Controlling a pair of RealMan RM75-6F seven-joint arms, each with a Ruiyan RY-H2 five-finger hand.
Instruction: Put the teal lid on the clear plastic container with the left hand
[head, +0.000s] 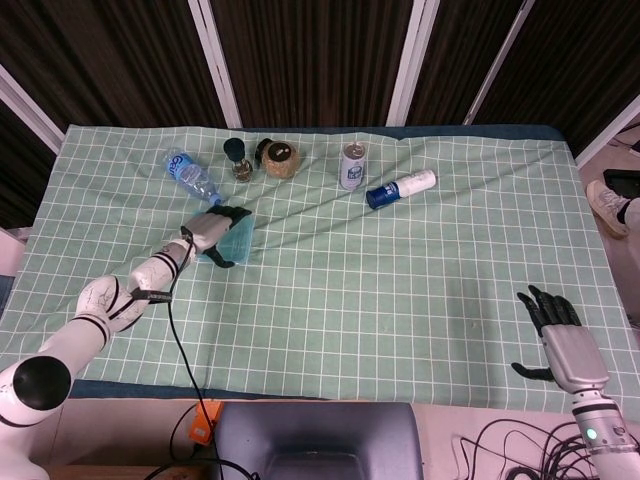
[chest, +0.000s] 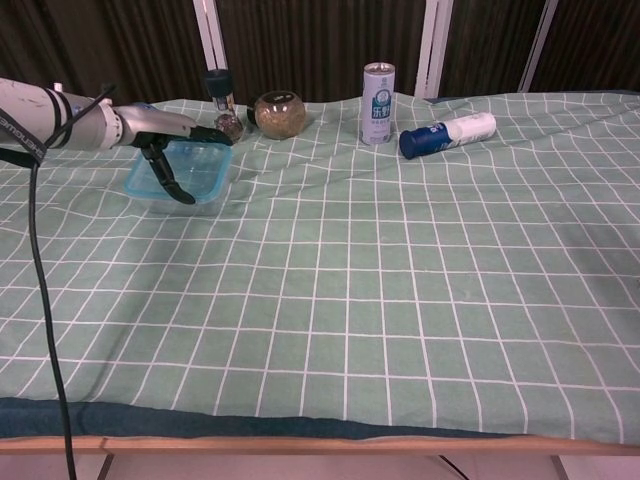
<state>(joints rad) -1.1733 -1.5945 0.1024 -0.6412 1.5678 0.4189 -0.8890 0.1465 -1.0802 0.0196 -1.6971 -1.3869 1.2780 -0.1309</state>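
The teal lid (chest: 190, 172) (head: 236, 243) lies nearly flat at the left of the green checked cloth. My left hand (chest: 165, 140) (head: 210, 232) grips its left edge, with fingers over the top and the thumb down the near side. The clear plastic container shows only as a faint pale rim under the lid (chest: 178, 200); I cannot tell whether the lid is seated on it. My right hand (head: 560, 335) rests open at the near right edge of the table, far from the lid, and shows only in the head view.
Along the back stand a lying water bottle (head: 190, 175), a dark grinder (chest: 222, 100), a round jar (chest: 278, 114) and a can (chest: 377, 90). A blue-capped white bottle (chest: 447, 135) lies on its side. A black cable (chest: 45, 300) hangs from my left arm.
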